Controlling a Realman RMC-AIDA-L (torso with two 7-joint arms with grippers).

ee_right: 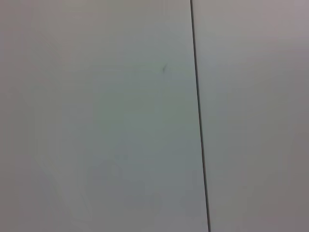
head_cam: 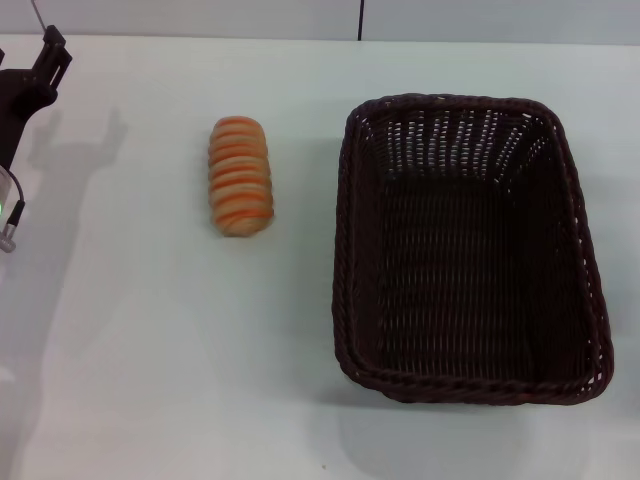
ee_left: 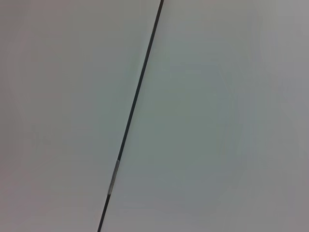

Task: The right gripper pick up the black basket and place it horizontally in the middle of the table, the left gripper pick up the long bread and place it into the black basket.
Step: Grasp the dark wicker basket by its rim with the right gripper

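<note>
The black basket (head_cam: pixel 468 250) is a large dark woven wicker basket. It stands empty on the right half of the white table (head_cam: pixel 150 350), its long side running front to back. The long bread (head_cam: pixel 240 176), a tan loaf with orange-red stripes, lies on the table left of the basket, clear of it. The left gripper (head_cam: pixel 45 60) shows at the far left edge, well left of the bread and raised, with a green light on its arm. The right gripper is out of view. Both wrist views show only pale panels with a dark seam.
A wall of pale panels with a dark vertical seam (head_cam: pixel 360 20) runs behind the table's back edge. The left arm casts a shadow on the table at the far left (head_cam: pixel 70 150).
</note>
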